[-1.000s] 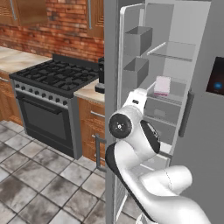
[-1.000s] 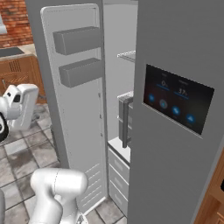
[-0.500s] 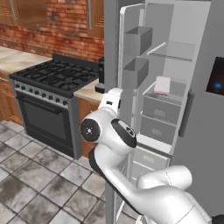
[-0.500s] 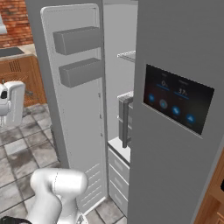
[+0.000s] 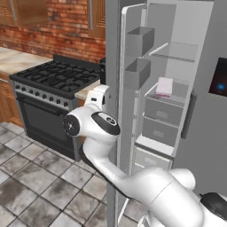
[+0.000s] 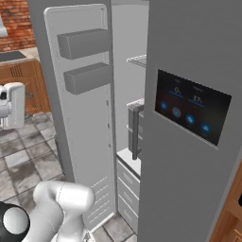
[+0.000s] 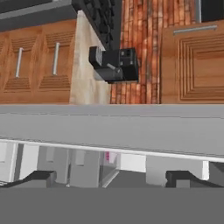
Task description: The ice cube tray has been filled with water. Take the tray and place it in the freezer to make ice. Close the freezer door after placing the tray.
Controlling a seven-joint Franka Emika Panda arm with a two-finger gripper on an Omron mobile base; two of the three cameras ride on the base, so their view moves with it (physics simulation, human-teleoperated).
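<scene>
The freezer [image 5: 177,88] is seen with its door [image 5: 133,88] swung open, edge-on in the left base view and showing its inner face in the right base view [image 6: 85,118]. Two box-shaped bins [image 5: 138,41] are carried on that inner face, one above the other. The tray [image 5: 164,86] is laid flat on a shelf [image 5: 175,95] inside the freezer, toward the shelf's front edge, above two drawers [image 5: 162,111]. A bare shelf is set higher up.

The arm is bent to the left of the door, with the hand raised beside the door's outer face near a counter [image 5: 86,91]. In the hand view the gripper [image 7: 111,178] is spread wide, with nothing between its fingers [image 7: 39,178]; the door's grey edge [image 7: 112,129] is stretched across the view just beyond the fingertips. A small pink patch, possibly the tray, is glimpsed past that edge [image 7: 110,156]. A dark appliance [image 7: 113,64] is stood on the counter against a brick wall [image 7: 140,43].

A black range [image 5: 48,88] is placed left of the counter. The other fridge door bears a black panel with blue lights [image 6: 191,111].
</scene>
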